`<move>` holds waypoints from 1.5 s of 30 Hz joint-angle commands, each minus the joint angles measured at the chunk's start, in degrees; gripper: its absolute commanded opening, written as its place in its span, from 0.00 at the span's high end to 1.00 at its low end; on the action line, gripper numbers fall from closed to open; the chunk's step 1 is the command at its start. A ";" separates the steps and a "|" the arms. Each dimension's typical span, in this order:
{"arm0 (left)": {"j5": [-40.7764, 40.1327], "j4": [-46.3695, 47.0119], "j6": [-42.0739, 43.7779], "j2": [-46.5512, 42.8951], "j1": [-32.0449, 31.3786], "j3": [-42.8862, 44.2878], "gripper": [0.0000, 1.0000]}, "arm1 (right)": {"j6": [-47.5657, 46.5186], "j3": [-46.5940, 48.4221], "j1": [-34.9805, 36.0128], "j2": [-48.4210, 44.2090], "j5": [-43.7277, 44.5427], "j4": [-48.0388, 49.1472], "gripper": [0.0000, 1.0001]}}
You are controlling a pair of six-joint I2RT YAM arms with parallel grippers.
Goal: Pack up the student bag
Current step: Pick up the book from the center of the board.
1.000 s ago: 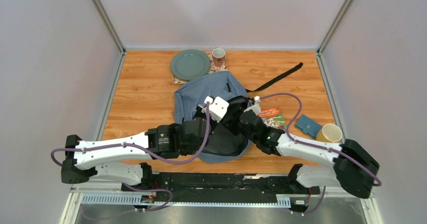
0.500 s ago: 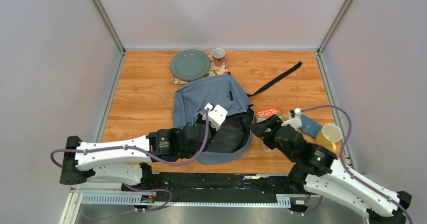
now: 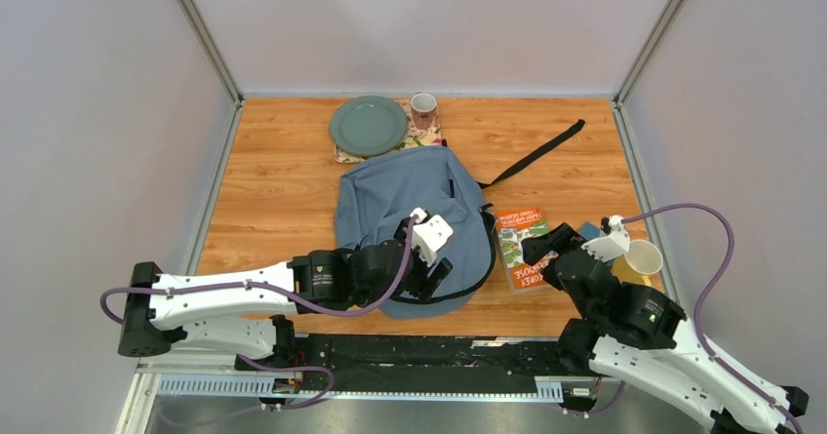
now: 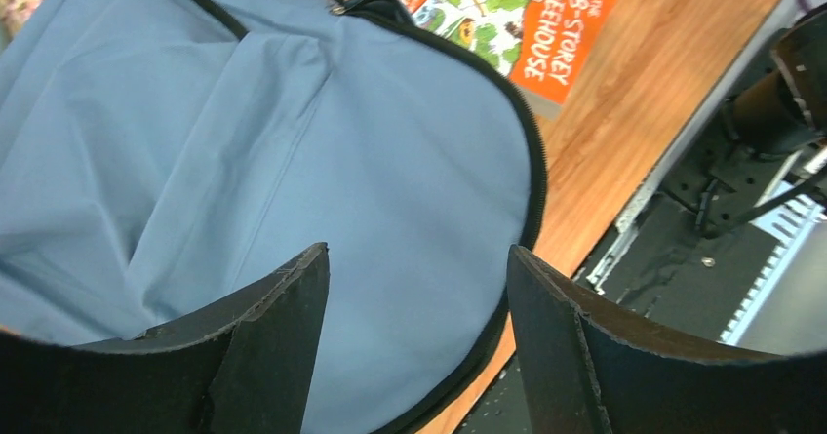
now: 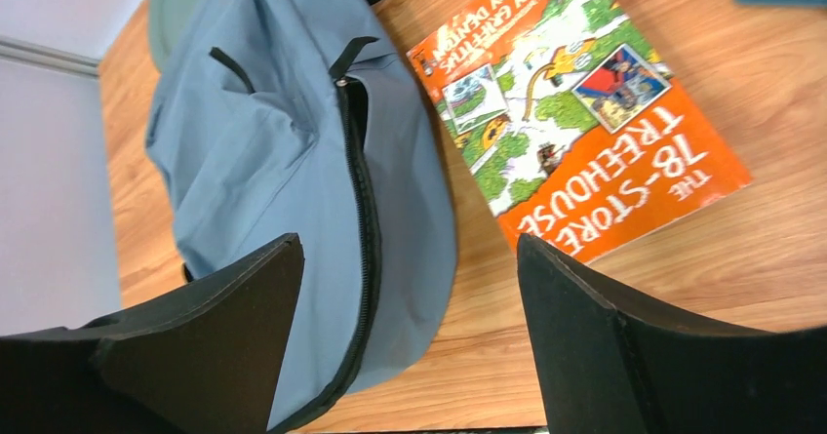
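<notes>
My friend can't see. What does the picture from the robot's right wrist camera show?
A soft grey-blue student bag lies on a wooden table, with a dark zip along the side nearest an orange book titled The 78-Storey Treehouse. The right gripper hangs open above them, its two black fingers holding nothing.

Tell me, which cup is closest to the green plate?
The patterned mug at the back of the table, right beside the plate. The tan cup is far away, on the right side near the right arm.
</notes>
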 commanded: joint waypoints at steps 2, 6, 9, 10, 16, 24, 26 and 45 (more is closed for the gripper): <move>5.47 6.44 0.48 0.32 -0.23 4.52 0.24 | -3.18 3.53 -0.68 2.30 5.19 -3.56 0.16; 8.98 6.10 1.88 7.85 -0.23 11.27 0.24 | -5.02 4.14 -2.00 5.10 4.67 -3.48 0.16; 13.37 6.10 3.29 14.44 -0.23 17.42 0.23 | -7.13 5.20 -6.98 9.58 2.65 -4.70 0.15; 15.12 5.58 3.73 16.48 -0.23 19.44 0.24 | -9.74 5.90 -9.28 10.73 1.69 -4.88 0.14; 14.00 6.79 -3.46 28.97 -0.23 30.70 0.23 | -22.14 6.70 -31.16 17.86 -13.86 0.81 0.12; 19.35 11.28 -22.69 37.41 6.34 29.40 0.25 | -30.33 2.92 -51.12 20.85 -32.15 8.03 0.12; 21.29 15.40 -24.91 37.94 7.41 25.90 0.25 | -31.04 2.83 -52.89 21.20 -34.52 9.26 0.12; 20.24 9.44 -37.84 54.29 11.63 29.74 0.29 | -34.03 1.69 -54.65 31.92 -39.81 19.64 0.12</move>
